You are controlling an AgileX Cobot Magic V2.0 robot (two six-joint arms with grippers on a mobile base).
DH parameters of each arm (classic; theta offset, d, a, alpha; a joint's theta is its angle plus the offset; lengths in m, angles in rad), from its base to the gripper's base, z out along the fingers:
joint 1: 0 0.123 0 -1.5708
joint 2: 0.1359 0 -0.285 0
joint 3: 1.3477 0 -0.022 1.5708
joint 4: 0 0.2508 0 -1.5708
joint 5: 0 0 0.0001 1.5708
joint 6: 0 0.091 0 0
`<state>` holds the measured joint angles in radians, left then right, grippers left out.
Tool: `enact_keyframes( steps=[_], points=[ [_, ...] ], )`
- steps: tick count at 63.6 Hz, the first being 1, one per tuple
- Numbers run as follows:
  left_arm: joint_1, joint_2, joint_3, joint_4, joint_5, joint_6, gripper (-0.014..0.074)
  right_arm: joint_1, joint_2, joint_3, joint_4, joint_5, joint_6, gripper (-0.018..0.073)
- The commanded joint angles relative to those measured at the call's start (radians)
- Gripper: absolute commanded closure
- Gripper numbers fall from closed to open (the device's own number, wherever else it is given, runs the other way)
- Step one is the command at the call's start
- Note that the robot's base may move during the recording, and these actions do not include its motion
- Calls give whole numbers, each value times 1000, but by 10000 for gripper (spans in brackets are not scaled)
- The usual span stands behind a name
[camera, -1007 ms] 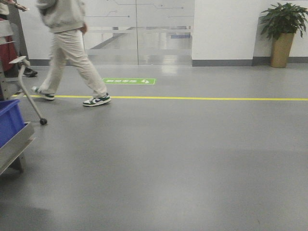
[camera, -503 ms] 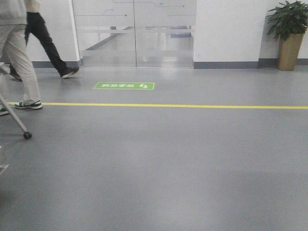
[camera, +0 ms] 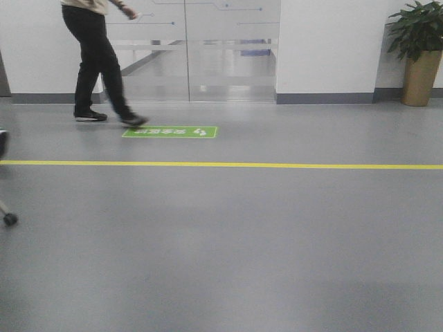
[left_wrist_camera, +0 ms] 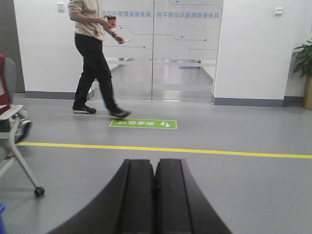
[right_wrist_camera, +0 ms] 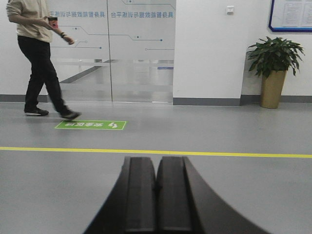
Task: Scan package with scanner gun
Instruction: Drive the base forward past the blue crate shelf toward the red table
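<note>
Left hand (left_wrist_camera: 155, 168), right hand (right_wrist_camera: 157, 165): both closed

We see a green floor sign (camera: 170, 131) in the upper left of the front view. Its white characters are too blurred for us to read. In the right wrist view, blue Chinese lettering (right_wrist_camera: 141, 14) runs along the top of the glass doors (right_wrist_camera: 141, 63), but we cannot make it out with certainty. The blue-framed notice board (right_wrist_camera: 290, 14) at upper right is too small to read.
</note>
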<state>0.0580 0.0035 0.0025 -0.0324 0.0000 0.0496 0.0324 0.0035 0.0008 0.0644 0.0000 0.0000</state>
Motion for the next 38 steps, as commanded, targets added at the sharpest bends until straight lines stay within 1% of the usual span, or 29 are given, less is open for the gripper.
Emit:
enact_keyframes(
  steps=[1, 38],
  points=[
    [-5, -3, -3, 1, -17, -7, 707, 1, -4, -1, -8, -16, 0, 721],
    [-5, -3, -3, 1, -17, -7, 707, 1, -4, -1, -8, -16, 0, 721]
  ],
)
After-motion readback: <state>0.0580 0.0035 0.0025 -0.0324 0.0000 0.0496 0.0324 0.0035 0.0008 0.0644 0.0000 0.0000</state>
